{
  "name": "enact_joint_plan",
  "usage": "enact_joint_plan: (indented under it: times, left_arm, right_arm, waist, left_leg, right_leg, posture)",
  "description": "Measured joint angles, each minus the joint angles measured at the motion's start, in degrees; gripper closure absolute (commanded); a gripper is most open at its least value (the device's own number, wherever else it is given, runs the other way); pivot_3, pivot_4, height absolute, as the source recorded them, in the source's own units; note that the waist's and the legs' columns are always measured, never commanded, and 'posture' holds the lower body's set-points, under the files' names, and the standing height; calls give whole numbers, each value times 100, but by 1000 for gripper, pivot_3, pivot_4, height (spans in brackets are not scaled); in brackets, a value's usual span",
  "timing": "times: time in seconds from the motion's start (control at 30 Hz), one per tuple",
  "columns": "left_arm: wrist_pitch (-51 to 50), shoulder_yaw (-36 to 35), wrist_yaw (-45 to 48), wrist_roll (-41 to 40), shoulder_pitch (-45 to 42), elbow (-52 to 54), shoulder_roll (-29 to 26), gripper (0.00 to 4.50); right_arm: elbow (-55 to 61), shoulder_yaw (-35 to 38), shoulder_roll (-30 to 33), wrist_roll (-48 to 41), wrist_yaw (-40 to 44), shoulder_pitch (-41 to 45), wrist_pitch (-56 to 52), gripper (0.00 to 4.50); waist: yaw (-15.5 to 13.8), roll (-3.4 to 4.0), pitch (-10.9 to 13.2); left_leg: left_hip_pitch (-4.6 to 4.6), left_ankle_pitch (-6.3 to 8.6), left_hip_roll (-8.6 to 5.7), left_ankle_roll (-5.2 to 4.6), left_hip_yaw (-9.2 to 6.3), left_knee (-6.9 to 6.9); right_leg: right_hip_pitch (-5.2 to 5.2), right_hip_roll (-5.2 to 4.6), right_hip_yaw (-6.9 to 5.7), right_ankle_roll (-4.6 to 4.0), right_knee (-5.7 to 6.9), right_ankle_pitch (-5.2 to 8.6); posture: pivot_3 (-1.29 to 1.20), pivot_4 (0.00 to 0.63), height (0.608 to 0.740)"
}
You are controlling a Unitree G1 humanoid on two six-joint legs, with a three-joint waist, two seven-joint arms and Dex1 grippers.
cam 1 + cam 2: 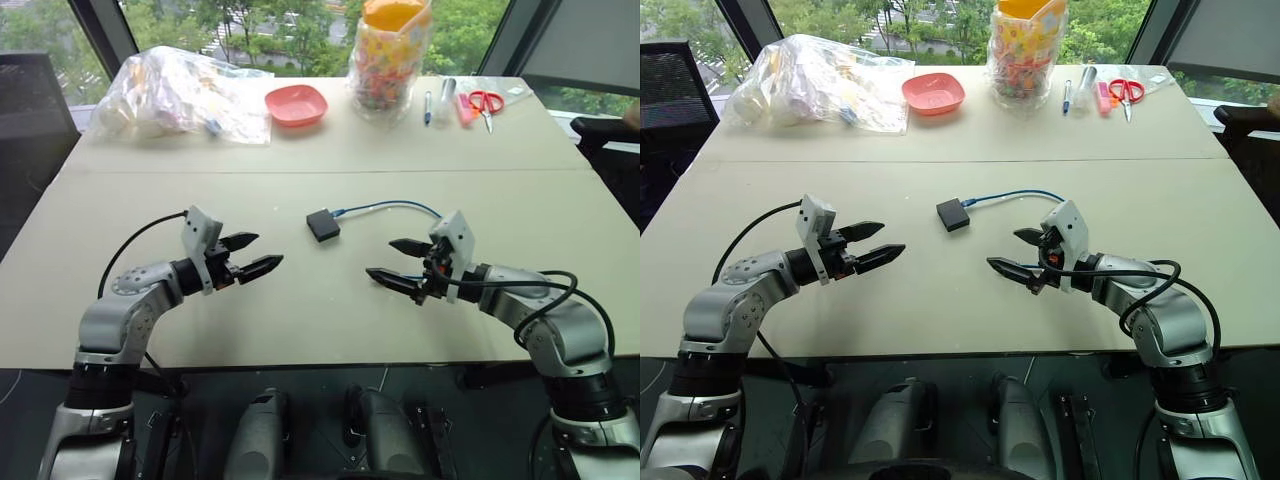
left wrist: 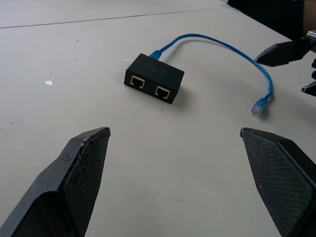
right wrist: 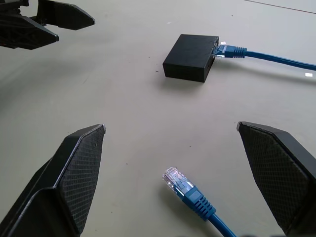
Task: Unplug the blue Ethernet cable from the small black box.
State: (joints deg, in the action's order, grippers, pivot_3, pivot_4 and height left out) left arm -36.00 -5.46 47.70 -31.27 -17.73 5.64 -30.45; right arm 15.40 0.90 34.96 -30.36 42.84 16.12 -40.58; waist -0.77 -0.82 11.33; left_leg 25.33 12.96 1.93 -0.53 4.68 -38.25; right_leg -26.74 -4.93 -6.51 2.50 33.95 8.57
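At table centre, the small black box, matte and squarish, lies flat on the beige table; two empty sockets face the robot, no lettering legible. The blue Ethernet cable, thin and glossy, is plugged into its far side at 1 o'clock and arcs right; its free clear plug lies under the right gripper. The left gripper and right gripper hover spread wide, holding nothing, their pads cross-hatched.

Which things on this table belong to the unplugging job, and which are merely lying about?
Job: blue Ethernet cable, plugged into the small black box; left gripper and right gripper, both open.

Lying about: red bowl, plastic bag, sweets jar, scissors, pens.
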Motion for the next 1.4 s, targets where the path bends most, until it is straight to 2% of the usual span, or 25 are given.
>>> enact_joint_plan:
  times: [0.5, 0.63, 0.87, 1.0, 1.13, 1.23, 1.4]
  left_arm:
    - [-10, 24, 42, -92, -17, -33, 2, 111]
    - [278, 23, 18, 201, -405, -551, -47, 111]
    - [285, 70, 799, 193, -968, -1083, -416, 111]
    - [328, 67, 844, 218, -1022, -1185, -424, 111]
    - [375, -12, 658, 224, -779, -917, -360, 111]
    - [359, -60, 456, 180, -420, -560, -298, 111]
    - [303, -290, 164, 75, -18, -180, -286, 111]
  right_arm:
    - [-6, -7, -29, 94, -30, 9, 60, 0]
    - [-521, -207, -190, 498, -101, 543, 500, 0]
    - [-3180, -714, -819, 1465, 39, 2370, 1903, 0]
    - [-5840, -968, -1361, 2243, -37, 3693, 3239, 0]
    - [-7576, -1258, -1584, 2949, -172, 4493, 4270, 0]
    - [-8432, -1434, -1613, 3426, -287, 4725, 4701, 0]
    - [-8883, -1424, -1691, 3703, -67, 4952, 5019, 0]
  waist:
    - [1, 0, 0]
    - [12, 0, 0]
    - [51, 0, 1]
    - [76, 2, 2]
    - [120, 2, 2]
    - [157, 2, 2]
    - [172, 3, 2]
  left_leg:
    - [0, 0, 0, 0, 0, 0]
    - [-1, -1, 0, -1, 2, -2]
    - [2, -2, -7, -4, 4, 6]
    - [5, -4, -9, -5, 16, 8]
    - [4, -4, -9, -5, 18, 8]
    - [2, -4, -7, -5, 10, 8]
    - [-24, -7, -3, 0, 8, 7]
  right_leg:
    - [0, 1, 0, 0, 0, 0]
    - [-2, 2, -1, -2, 1, -2]
    - [-9, 16, 1, 1, 6, -5]
    - [-12, 21, 3, 17, 12, -15]
    - [-10, 19, 4, 18, 14, -15]
    - [-9, 15, 9, 19, 16, -16]
    - [6, 20, 12, 18, 27, -15]
  posture:
    - [0, 150, 740]
    - [0, 150, 740]
    - [0, 150, 740]
    - [0, 150, 740]
    - [0, 150, 740]
    - [0, 150, 740]
    - [0, 150, 740]
